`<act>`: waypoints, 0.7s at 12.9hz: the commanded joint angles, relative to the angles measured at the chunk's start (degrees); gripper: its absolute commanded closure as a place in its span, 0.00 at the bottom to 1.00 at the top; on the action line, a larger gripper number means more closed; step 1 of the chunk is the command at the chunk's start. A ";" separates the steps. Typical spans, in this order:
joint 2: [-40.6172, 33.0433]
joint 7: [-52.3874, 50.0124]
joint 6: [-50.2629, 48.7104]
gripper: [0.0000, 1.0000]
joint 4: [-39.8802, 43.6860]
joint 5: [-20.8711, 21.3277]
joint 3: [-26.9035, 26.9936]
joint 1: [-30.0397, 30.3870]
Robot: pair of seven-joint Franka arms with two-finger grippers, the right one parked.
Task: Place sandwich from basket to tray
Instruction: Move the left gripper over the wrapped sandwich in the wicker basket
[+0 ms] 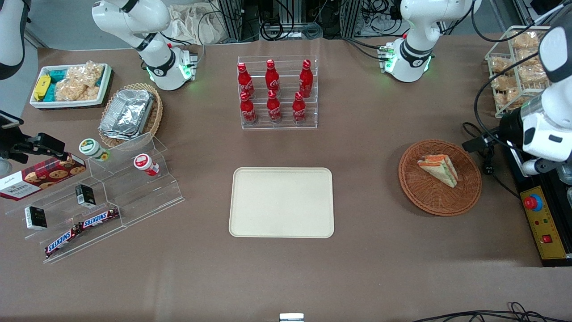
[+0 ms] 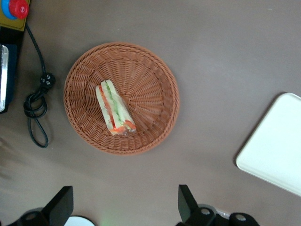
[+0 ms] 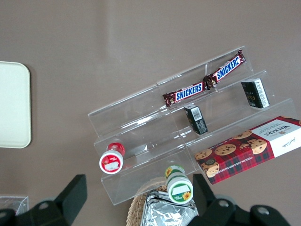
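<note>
The sandwich (image 1: pixel 439 169), a clear-wrapped wedge with orange, green and white layers, lies in the round reddish-brown wicker basket (image 1: pixel 429 205) toward the working arm's end of the table. The left wrist view shows the sandwich (image 2: pixel 115 107) lying flat near the middle of the basket (image 2: pixel 160 70). The cream-beige tray (image 1: pixel 281 202) lies flat at mid-table with nothing on it; its corner shows in the left wrist view (image 2: pixel 277 141). My left gripper (image 2: pixel 123 188) hangs high above the table beside the basket, a little farther from the front camera (image 1: pixel 480 142). Its fingers (image 2: pixel 184 197) are wide open and hold nothing.
A clear rack of red cola bottles (image 1: pixel 277 91) stands farther from the front camera than the tray. A control box with a red button (image 1: pixel 543 223) and a black cable (image 2: pixel 37 103) lie beside the basket. Clear snack shelves (image 1: pixel 98 188) stand toward the parked arm's end.
</note>
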 commanded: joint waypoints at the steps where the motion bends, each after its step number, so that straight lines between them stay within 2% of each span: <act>1: -0.90 -3.68 7.14 0.00 -7.64 0.05 -0.26 1.48; 6: 0.42 -11.94 26.65 0.00 -22.93 0.05 -0.26 1.93; 9: 4.81 -17.83 33.01 0.00 -25.51 0.84 -0.26 1.76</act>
